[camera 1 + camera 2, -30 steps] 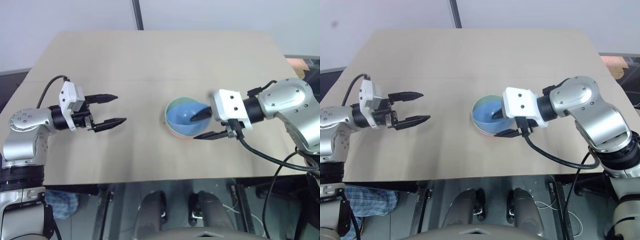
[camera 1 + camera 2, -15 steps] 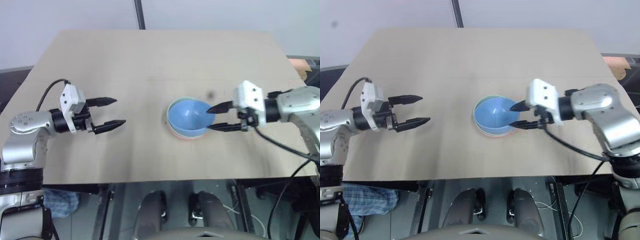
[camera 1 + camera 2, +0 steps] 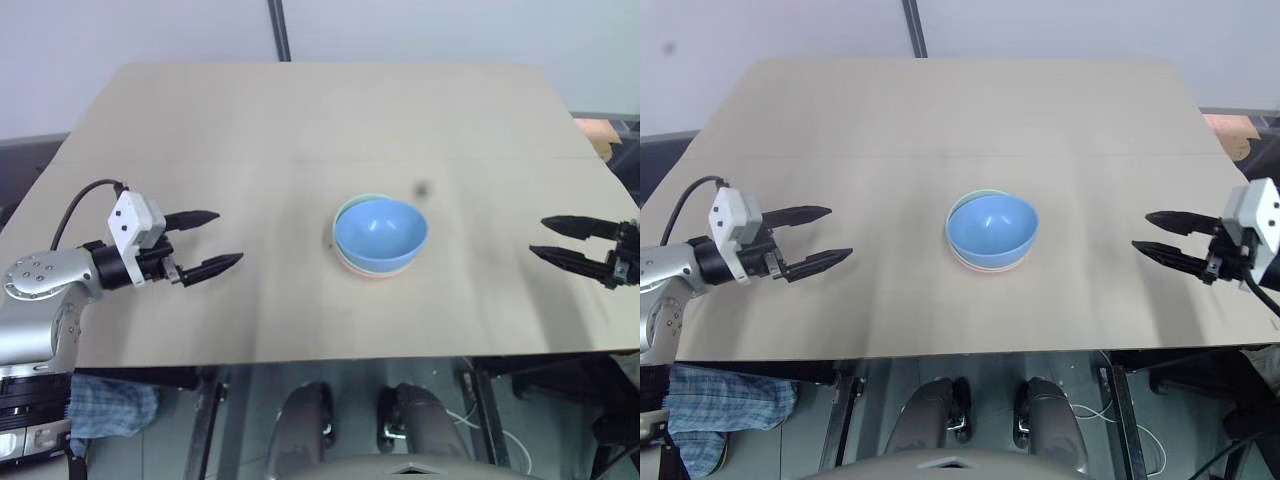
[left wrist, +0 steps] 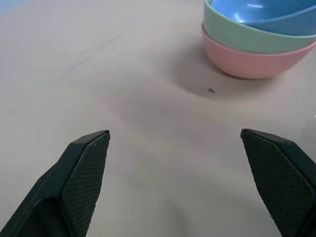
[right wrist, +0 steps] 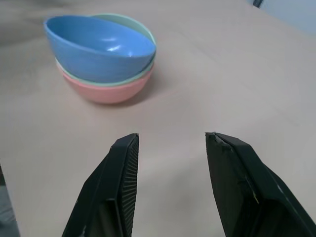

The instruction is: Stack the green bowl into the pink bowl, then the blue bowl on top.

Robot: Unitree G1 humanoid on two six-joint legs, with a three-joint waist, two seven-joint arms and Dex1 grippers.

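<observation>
Three bowls in one stack at mid-bench, two empty tools flanking it.

The left tool [image 3: 214,241] hangs spread wide, holding nothing, well left of the stack. On the tan bench [image 3: 300,110], one pink bowl [image 5: 106,90] sits lowest, one green bowl [image 4: 237,35] nests in it, and one blue bowl [image 3: 381,232] lies tilted on top; all are plain and glossy. The right tool [image 3: 1158,236], fingers apart and empty, hovers well right.

Both eye views look steeply down from above onto the tan surface [image 3: 300,120], sharing nearly the same scene. Each wrist view sits low and close over it, facing along its own fingers [image 4: 84,168] toward the stacked bowls [image 5: 103,59] from opposite sides.
</observation>
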